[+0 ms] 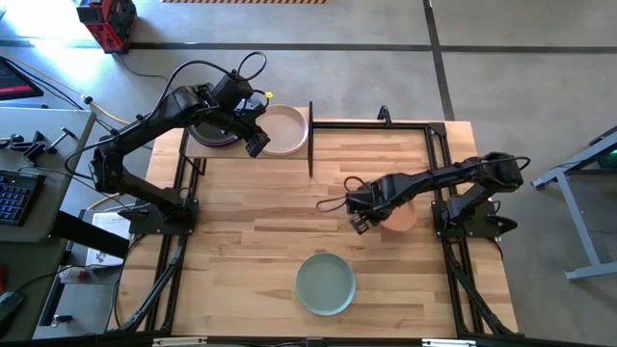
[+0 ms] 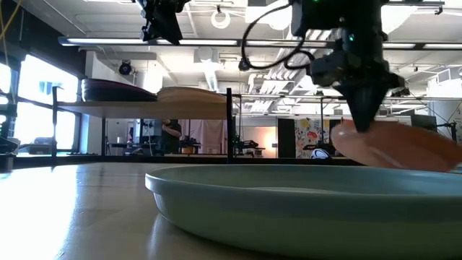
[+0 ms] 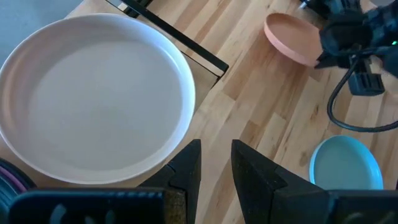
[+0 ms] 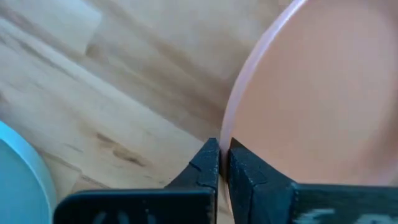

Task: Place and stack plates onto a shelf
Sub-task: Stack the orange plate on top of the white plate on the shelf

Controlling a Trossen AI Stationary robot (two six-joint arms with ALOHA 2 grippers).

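**Terracotta rim pinched in my right gripper**

Black and purple show at the far-left end of the shelf (image 1: 301, 126), where a dark stack of plates (image 1: 210, 131) sits partly under my left arm; how many are in it I cannot tell. Just beside that stack, on the same pale plank, lies the cream plate (image 1: 281, 130). My left gripper (image 1: 256, 145) hangs over the near edge of the cream plate, its 2 fingers (image 3: 186, 167) slightly parted and holding nothing.

Toward the middle of the butcher-block table (image 1: 251, 251), near the front edge, the sage green plate (image 1: 325, 282) lies flat and alone.

To the right of it and farther back, my right gripper (image 1: 360, 222) is clamped on the rim of the terracotta plate (image 1: 400, 216), 1 finger on each side of the edge. In the low view that plate (image 2: 397, 148) is tilted, my fingertips gripping its raised side.
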